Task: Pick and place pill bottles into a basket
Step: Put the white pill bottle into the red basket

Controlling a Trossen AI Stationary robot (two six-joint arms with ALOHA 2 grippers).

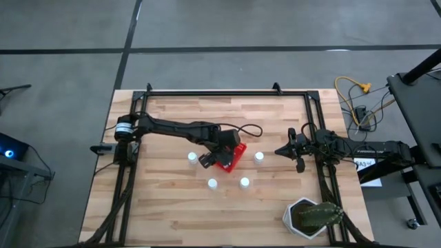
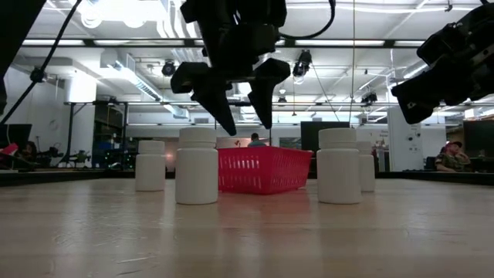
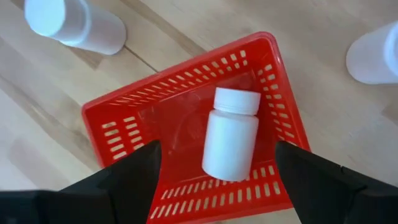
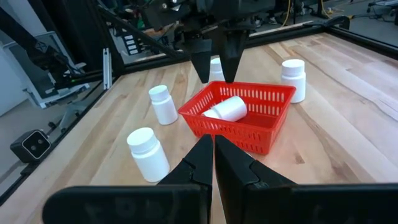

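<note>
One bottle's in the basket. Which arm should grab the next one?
Left, probably. The left gripper hangs open over the red basket, with standing bottles close by, such as the nearest bottle. The right gripper waits shut near the table's right side.

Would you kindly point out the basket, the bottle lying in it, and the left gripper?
basket (image 3: pixel 186 102): left wrist view, on its far red wall.
bottle in the basket (image 3: pixel 229 140): left wrist view, on its white body.
left gripper (image 2: pixel 241 108): low view, midway between its open fingertips.
</note>
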